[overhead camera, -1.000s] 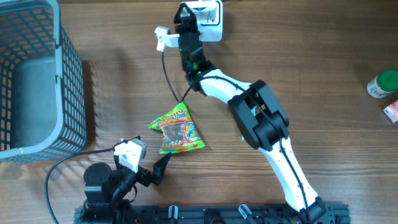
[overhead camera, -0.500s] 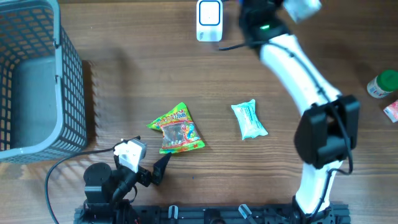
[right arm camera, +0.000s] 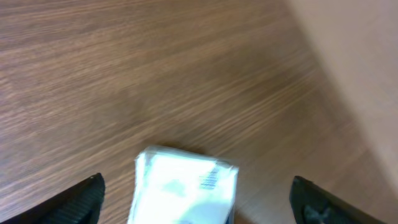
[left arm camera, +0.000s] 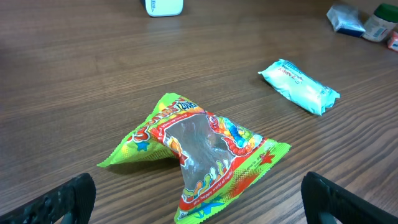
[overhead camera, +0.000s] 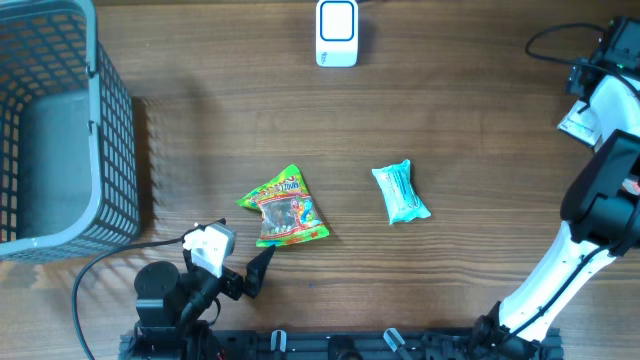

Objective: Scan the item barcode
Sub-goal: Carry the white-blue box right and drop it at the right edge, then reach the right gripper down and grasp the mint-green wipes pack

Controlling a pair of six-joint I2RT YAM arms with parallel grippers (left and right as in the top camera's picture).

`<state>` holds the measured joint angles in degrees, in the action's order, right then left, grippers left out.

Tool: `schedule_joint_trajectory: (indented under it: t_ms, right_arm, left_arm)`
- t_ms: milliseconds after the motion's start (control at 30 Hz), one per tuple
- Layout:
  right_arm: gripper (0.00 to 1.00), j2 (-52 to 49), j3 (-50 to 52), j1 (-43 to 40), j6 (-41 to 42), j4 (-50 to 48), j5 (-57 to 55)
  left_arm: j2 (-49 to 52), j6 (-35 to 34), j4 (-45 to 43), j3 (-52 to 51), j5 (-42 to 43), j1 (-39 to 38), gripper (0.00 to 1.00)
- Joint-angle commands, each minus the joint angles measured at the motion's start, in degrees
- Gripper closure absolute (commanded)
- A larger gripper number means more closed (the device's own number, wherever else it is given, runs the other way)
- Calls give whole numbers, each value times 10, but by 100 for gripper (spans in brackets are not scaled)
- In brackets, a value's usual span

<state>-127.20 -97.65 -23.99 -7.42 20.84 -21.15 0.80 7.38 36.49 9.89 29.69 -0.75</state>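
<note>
The right fingers (right arm camera: 87, 196) are spread wide above a blurry white packet (right arm camera: 183, 183) lying near the worktop's (left arm camera: 93, 74) right side, having just released it after carrying it from the scanner (overhead camera: 337, 32). The left fingers (left arm camera: 65, 199) rest released and empty, facing the candy bag (left arm camera: 199, 155).

Our right arm (overhead camera: 545, 275) has white tubular links between bulky black joints, with a thin black right cable (overhead camera: 548, 38) at its wrist. Our left arm (overhead camera: 160, 292) is squat and black, with a white camera block (overhead camera: 208, 243), black fingers (left arm camera: 65, 200) and a black left cable (overhead camera: 120, 250).
</note>
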Motion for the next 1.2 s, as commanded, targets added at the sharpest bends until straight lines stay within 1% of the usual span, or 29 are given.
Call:
schedule_joint_trajectory:
  t_ms: [0, 100, 133, 200, 267, 300, 333, 367, 400, 433, 467, 500, 567, 633, 667, 700, 733, 800, 967, 1000, 1033, 1067, 1100, 1133, 1167]
  right_arm:
    - [0, 22, -63, 6, 79, 55, 125]
    - [0, 72, -169, 38, 137, 188, 188]
    - [0, 98, -179, 58, 153, 235, 242]
    - [0, 130, -179, 94, 155, 322, 359]
    - [0, 134, -175, 155, 152, 456, 480]
    - [0, 133, -163, 192, 135, 510, 491]
    - [0, 132, -150, 233, 99, 554, 491]
    - [0, 132, -134, 272, 71, 584, 490]
    - [1, 132, -108, 324, 62, 612, 477]
    - [0, 132, -91, 351, 64, 618, 458]
    - [0, 132, -69, 385, 89, 622, 420]
    - [0, 132, -45, 413, 130, 620, 372]
    - [0, 132, 26, 479, 248, 597, 214]
    - [1, 132, 76, 509, 303, 573, 150]
    - [6, 132, 104, 520, 327, 552, 124]
    - [17, 132, 130, 528, 336, 527, 100]
    - [23, 132, 148, 532, 341, 508, 88]
    - [27, 132, 180, 536, 339, 472, 67]
    - [28, 132, 242, 543, 295, 377, 50]
    - [30, 132, 249, 546, 292, 358, 40]
    - [41, 132, 252, 551, 292, 346, 18]
    - [64, 132, 252, 552, 293, 346, 12]
    - [71, 132, 252, 553, 301, 347, 13]
    - [71, 132, 251, 553, 301, 350, 18]
    - [73, 132, 240, 553, 301, 365, 49]
  left_arm:
    - [-4, -2, -2, -2, 0, -2, 0]
    - [-4, -2, -2, -2, 1, -2, 0]
    - [-4, -2, -2, -2, 0, -2, 0]
    - [-4, -2, -2, -2, 0, -2, 0]
    - [-4, -2, -2, -2, 0, -2, 0]
    - [-4, -2, -2, -2, 0, -2, 0]
    - [-4, -2, -2, -2, 0, -2, 0]
    - [-4, -2, -2, -2, 1, -2, 0]
    - [-4, -2, -2, -2, 1, -2, 0]
    - [-4, -2, -2, -2, 1, -2, 0]
    - [-4, -2, -2, -2, 0, -2, 0]
    - [-4, -2, -2, -2, 1, -2, 0]
    - [-4, -2, -2, -2, 1, -2, 0]
    - [-4, -2, -2, -2, 0, -2, 0]
    - [-4, -2, -2, -2, 1, -2, 0]
    - [-4, -2, -2, -2, 1, -2, 0]
    - [-4, -2, -2, -2, 0, -2, 0]
    - [-4, -2, -2, -2, 0, -2, 0]
    - [-4, -2, -2, -2, 0, -2, 0]
    - [-4, -2, -2, -2, 1, -2, 0]
    - [-4, -2, -2, -2, 1, -2, 0]
    - [-4, -2, -2, -2, 0, -2, 0]
    - [-4, -2, -2, -2, 1, -2, 0]
    - [-4, -2, -2, -2, 1, -2, 0]
    - [-4, -2, -2, -2, 1, -2, 0]
